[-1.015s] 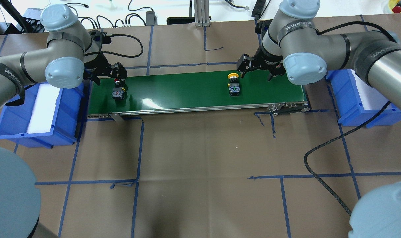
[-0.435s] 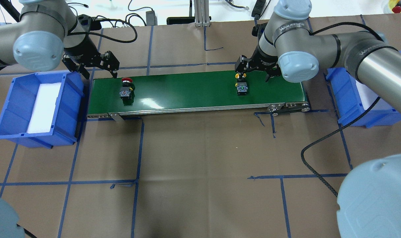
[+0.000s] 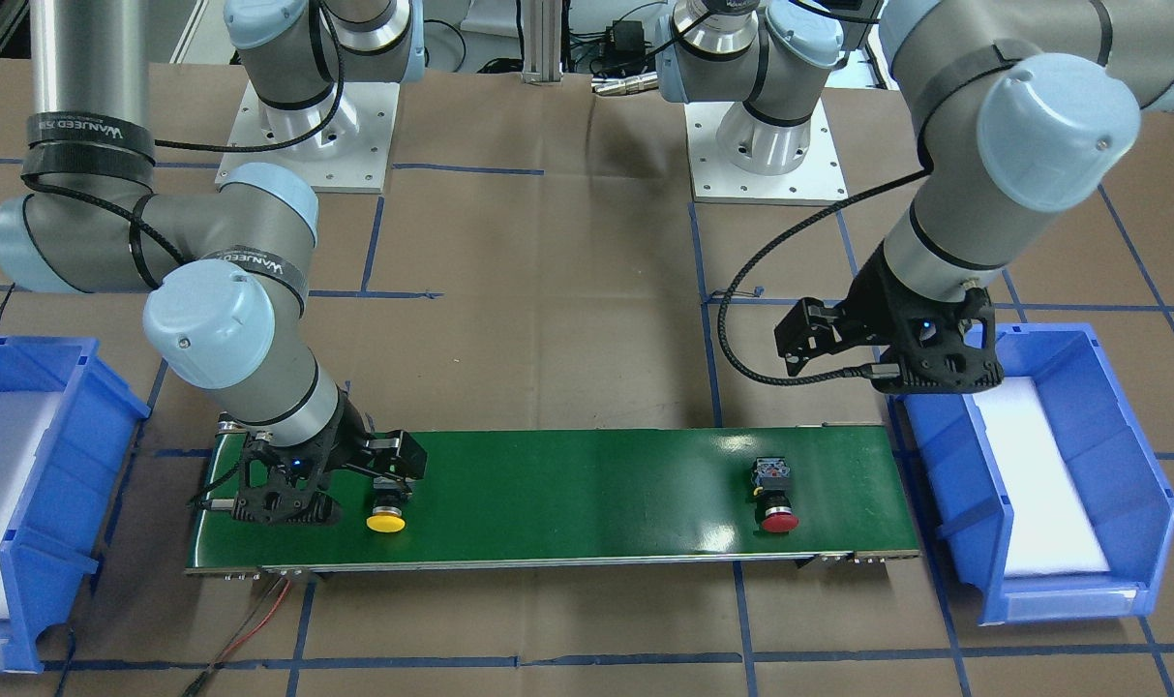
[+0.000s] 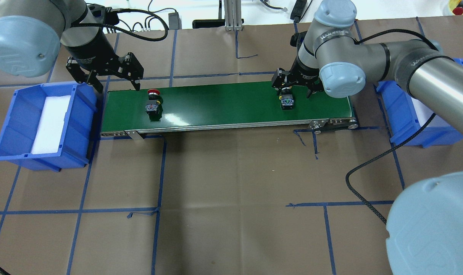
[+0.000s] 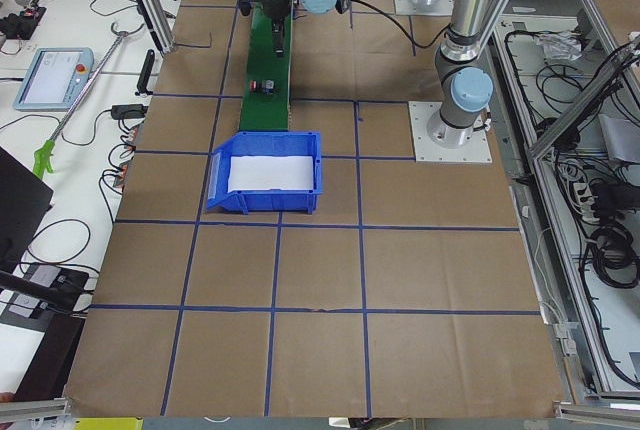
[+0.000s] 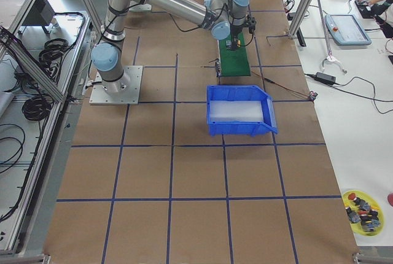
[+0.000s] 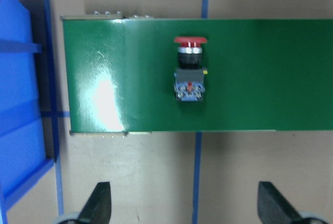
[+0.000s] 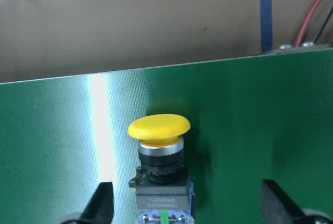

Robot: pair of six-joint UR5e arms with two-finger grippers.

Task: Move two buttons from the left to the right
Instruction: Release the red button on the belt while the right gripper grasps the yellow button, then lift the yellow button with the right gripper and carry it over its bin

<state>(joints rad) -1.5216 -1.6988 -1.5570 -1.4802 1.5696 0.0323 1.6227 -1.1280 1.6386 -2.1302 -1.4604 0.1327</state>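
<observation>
The red button [image 4: 153, 104] lies on its side near the left end of the green conveyor belt [image 4: 223, 103]; in the left wrist view the red button [image 7: 190, 70] is well ahead of the fingertips. My left gripper [image 4: 118, 88] hangs open above the belt's far left corner with nothing in it. The yellow button [image 4: 287, 102] lies toward the belt's right end. My right gripper [image 4: 294, 91] is low over it and open. In the right wrist view the yellow button [image 8: 158, 151] sits between the spread fingers [image 8: 101, 203], untouched.
A blue bin [image 4: 82, 114] with white padding stands off the belt's left end, and another blue bin [image 4: 403, 114] off its right end. Brown paper with blue tape lines covers the table. A black cable [image 4: 368, 168] loops over the table at the right.
Both buttons have travelled right along the belt. My left gripper has lifted and pulled back from the red button. My right gripper has come down around the yellow one.
</observation>
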